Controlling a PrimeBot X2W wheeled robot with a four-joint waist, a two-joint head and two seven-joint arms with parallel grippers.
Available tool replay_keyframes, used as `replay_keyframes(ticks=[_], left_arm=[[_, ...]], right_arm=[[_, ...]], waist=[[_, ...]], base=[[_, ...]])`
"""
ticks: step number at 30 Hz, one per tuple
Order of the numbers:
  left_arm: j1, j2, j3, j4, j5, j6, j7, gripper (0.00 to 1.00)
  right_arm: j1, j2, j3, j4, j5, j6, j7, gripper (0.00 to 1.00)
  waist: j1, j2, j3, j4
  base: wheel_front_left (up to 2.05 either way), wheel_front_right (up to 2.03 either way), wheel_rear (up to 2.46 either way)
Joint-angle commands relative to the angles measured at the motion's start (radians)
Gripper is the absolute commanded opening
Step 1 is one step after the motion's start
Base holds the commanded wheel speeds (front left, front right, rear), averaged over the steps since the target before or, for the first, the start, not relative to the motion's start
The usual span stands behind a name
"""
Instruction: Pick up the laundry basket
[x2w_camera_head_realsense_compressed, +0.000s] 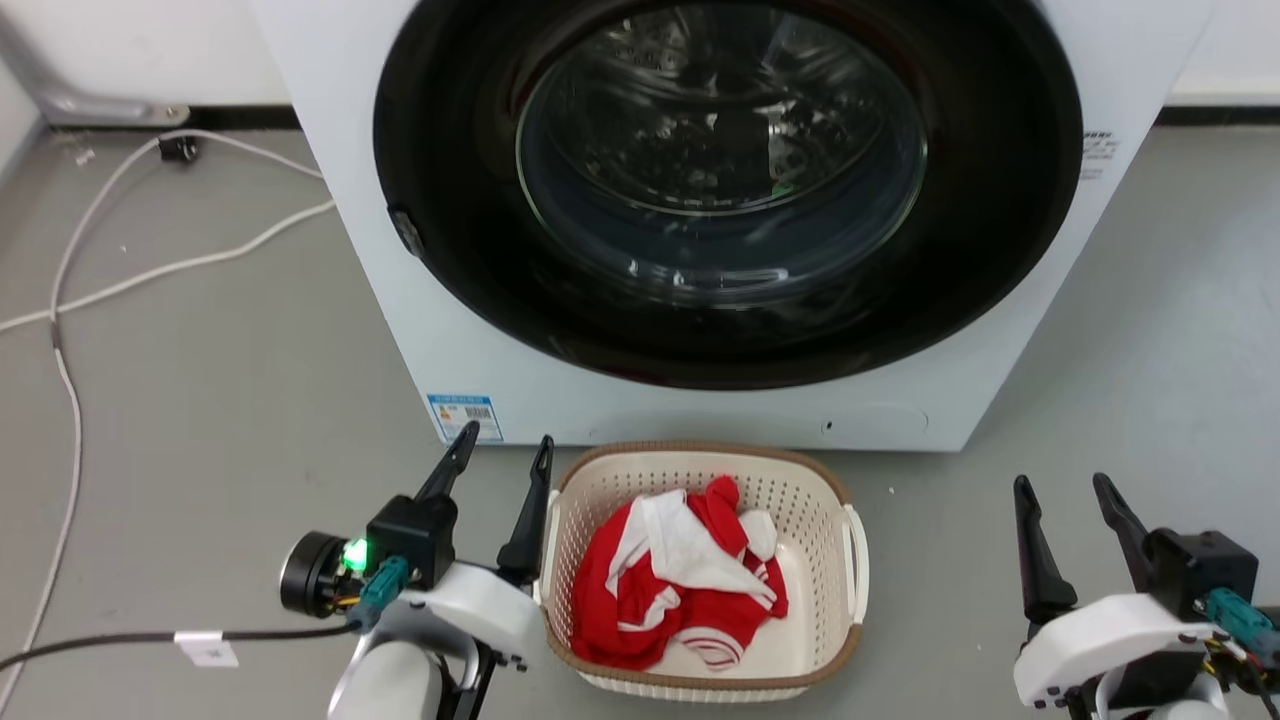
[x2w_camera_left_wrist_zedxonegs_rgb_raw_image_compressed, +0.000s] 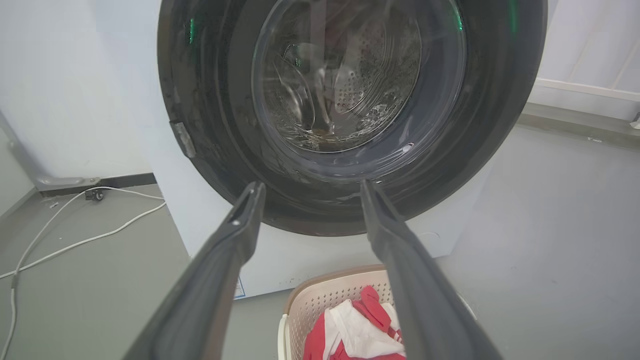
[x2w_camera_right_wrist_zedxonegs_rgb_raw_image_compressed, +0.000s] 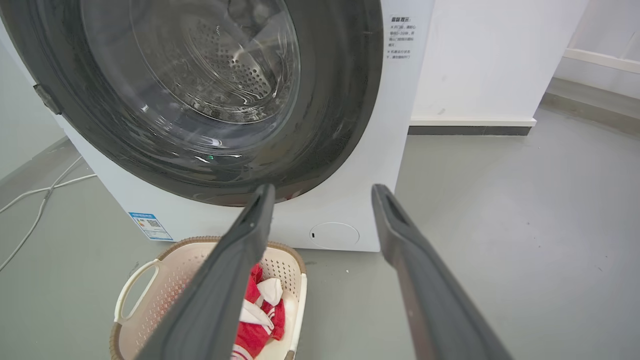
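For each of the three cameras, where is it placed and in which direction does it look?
Head view: on the head, looking forward and down at the washing machine and laundry basket; left tool lower left, right tool lower right, both open.
Left wrist view: on the left wrist, looking along its fingers at the machine's door.
Right wrist view: on the right wrist, looking along its fingers at the machine.
Shared: all three show machine and basket.

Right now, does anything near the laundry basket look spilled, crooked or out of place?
Nothing looks spilled or damaged. The laundry basket sits upright before the washing machine, a red and white garment crumpled inside. The only untidy thing: loose white cables trailing over the floor left of the machine.
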Motion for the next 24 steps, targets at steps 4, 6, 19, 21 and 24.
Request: replay_keyframes(ticks=[4, 6, 19, 21, 24], left_arm=[[-0.086, 0.001, 0.004, 0.059, -0.008, -0.003, -0.003, 1.00], [-0.122, 0.006, 0.006, 0.100, -0.013, -0.005, -0.002, 1.00], [-0.346, 0.055, 0.000, 0.400, -0.070, -0.008, -0.002, 1.00], [-0.379, 0.061, -0.010, 0.448, -0.088, -0.009, -0.003, 1.00], [-0.430, 0.077, -0.038, 0.507, -0.123, -0.009, -0.003, 1.00]], right_arm=[[-0.071, -0.001, 0.004, 0.048, 0.006, 0.000, 0.000, 1.00], [-0.101, 0.000, 0.008, 0.075, 0.005, 0.000, -0.002, 1.00], [-0.315, 0.000, 0.069, 0.334, 0.039, 0.000, -0.046, 1.00], [-0.358, 0.000, 0.084, 0.385, 0.044, 0.000, -0.059, 1.00], [-0.416, 0.000, 0.104, 0.464, 0.051, 0.000, -0.081, 1.00]], waist=[[0.0000, 0.0000, 0.117, -0.024], [0.0000, 0.0000, 0.165, -0.032], [0.0000, 0.0000, 0.410, -0.074], [0.0000, 0.0000, 0.447, -0.081], [0.0000, 0.0000, 0.496, -0.088]], base=[[0.00, 0.00, 0.00], [0.00, 0.00, 0.00], [0.00, 0.00, 0.00], [0.00, 0.00, 0.00], [0.00, 0.00, 0.00]])
